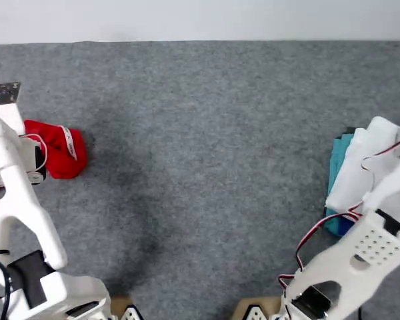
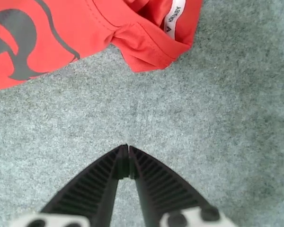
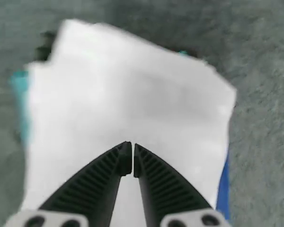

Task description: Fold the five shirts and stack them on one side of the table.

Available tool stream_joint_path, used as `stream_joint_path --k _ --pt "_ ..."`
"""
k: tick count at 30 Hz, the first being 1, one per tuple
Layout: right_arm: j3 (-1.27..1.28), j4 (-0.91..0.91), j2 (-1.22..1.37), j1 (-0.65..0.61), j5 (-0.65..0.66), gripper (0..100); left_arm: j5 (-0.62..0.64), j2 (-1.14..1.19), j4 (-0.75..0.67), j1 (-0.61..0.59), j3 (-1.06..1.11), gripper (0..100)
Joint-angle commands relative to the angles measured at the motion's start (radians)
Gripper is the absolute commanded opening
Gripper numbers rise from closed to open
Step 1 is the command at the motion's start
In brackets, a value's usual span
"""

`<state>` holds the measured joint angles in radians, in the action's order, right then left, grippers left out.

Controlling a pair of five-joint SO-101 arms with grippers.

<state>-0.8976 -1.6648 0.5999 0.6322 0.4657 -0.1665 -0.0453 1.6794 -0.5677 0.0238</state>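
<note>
**A:** What lies at the left?

**B:** A red shirt (image 1: 57,148), crumpled in a heap on the grey worktop (image 1: 207,133) close to its left edge. The left wrist view shows a white neck label (image 2: 174,14) and a dark print (image 2: 19,71) on the cloth.

**A:** And the left tool?

**B:** The left tool (image 2: 128,150) has its two tips pressed together with nothing between them. It hangs over bare worktop just beside the shirt and does not touch the cloth. From the high view, the left arm (image 1: 17,193) stands along the left edge, next to the heap.

**A:** Now the right.

**B:** There is a stack at the right edge, well apart from the red heap. A folded white shirt (image 3: 128,94) lies on top. Teal cloth (image 1: 339,150) shows under it along the side facing the middle of the worktop, and blue cloth (image 1: 337,227) shows at the stack's near corner.

**A:** How is the right tool?

**B:** The right tool (image 3: 128,145) is pinched closed and grips nothing. It is poised over the white shirt, but I cannot tell whether the tips touch the fabric. From the high view, the right arm (image 1: 360,253) crosses in front of the stack, with red and white wires along it.
</note>
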Motion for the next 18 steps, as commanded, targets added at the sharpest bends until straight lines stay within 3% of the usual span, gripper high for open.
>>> stream_joint_path --k 1,10,14,18 --pt "-0.043 -0.136 -0.073 -0.01 -0.005 0.9 -0.006 -0.014 0.015 -0.002 -0.031 0" --pt "0.201 -0.133 -0.113 0.107 -0.005 0.9 -0.041 -0.055 0.066 0.0 -0.09 1" --pt "0.293 -0.133 -0.283 0.079 -0.009 0.9 -0.104 -0.094 0.021 0.002 -0.104 1" --pt "0.499 -0.133 -0.49 -0.001 -0.011 0.9 -0.195 -0.092 -0.057 -0.046 -0.104 11"
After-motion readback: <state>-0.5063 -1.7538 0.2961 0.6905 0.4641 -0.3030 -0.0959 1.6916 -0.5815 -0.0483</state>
